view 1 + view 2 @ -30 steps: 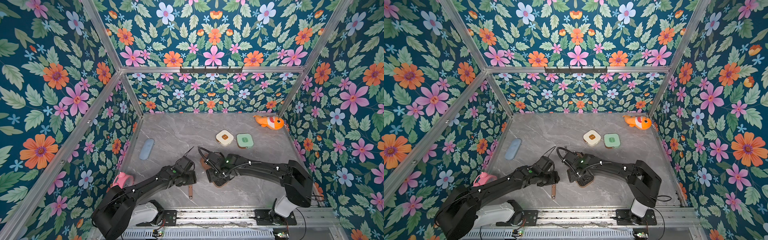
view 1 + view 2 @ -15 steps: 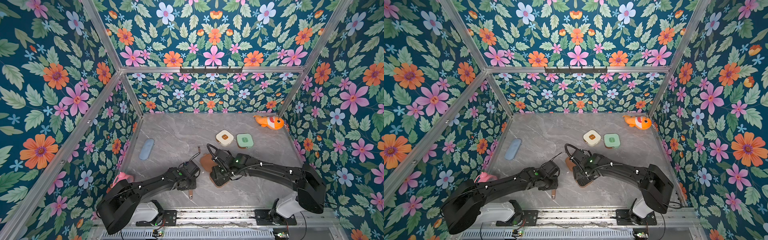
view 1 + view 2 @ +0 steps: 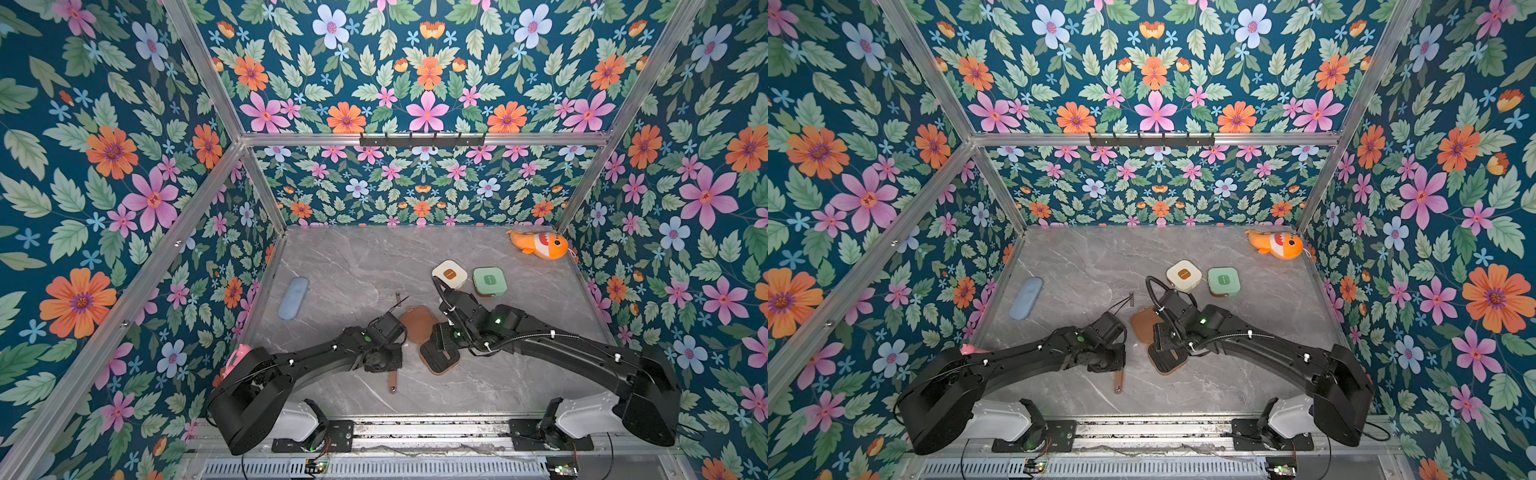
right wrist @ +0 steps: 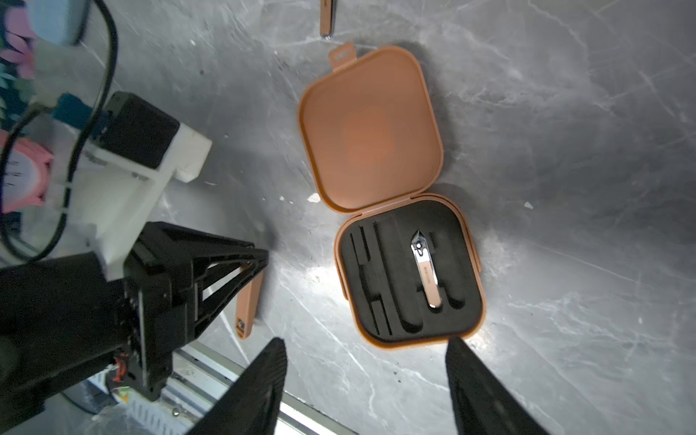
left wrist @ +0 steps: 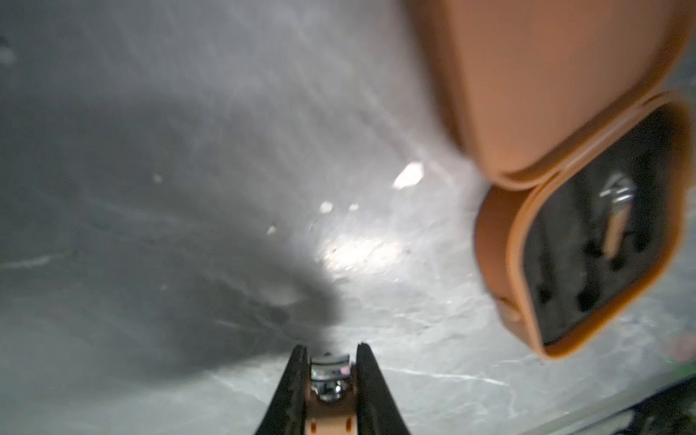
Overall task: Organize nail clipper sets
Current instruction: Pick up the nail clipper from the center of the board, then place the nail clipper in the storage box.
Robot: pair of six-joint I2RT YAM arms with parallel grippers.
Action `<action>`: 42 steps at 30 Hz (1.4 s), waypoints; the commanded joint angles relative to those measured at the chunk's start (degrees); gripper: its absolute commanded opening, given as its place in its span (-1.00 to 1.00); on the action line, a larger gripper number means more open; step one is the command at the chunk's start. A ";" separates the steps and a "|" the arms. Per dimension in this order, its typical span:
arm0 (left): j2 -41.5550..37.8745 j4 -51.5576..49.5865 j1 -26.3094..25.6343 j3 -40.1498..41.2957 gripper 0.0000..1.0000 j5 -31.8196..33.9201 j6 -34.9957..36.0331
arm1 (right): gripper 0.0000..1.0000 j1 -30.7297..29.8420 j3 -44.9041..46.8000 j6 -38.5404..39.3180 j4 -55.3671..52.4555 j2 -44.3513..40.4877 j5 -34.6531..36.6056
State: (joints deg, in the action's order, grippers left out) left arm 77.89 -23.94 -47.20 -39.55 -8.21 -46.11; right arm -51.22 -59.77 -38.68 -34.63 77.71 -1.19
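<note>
The brown case lies open on the table, its lid (image 4: 371,128) flat beside its black tray (image 4: 410,271). One metal clipper (image 4: 425,267) sits in a tray slot. My left gripper (image 5: 330,348) is shut on a brown-handled clipper (image 4: 248,297), low over the table beside the case; the handle's end shows in both top views (image 3: 392,380). My right gripper (image 4: 365,341) hangs open above the tray's near edge, holding nothing. Another slim tool (image 3: 398,299) lies beyond the lid. The cream case (image 3: 449,274) and mint green case (image 3: 489,281) stand closed further back.
A pale blue oblong case (image 3: 293,298) lies near the left wall. A pink clock (image 3: 237,357) sits behind my left arm. An orange fish toy (image 3: 540,245) rests in the back right corner. The rail edge (image 3: 415,419) runs along the front.
My left gripper has moved down to the brown-handled clipper near the front and shut on it. My right gripper has risen a little over the open case and stays open.
</note>
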 commanded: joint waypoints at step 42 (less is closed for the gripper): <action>-2.83 87.98 22.15 0.56 -0.84 -57.12 -39.25 | -0.05 13.17 -6.63 -4.30 26.17 -4.11 -44.14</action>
State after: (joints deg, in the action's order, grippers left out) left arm 75.11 57.80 -25.06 -39.03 -64.93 -82.65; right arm -38.04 -65.93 -42.28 -10.83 73.10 -44.23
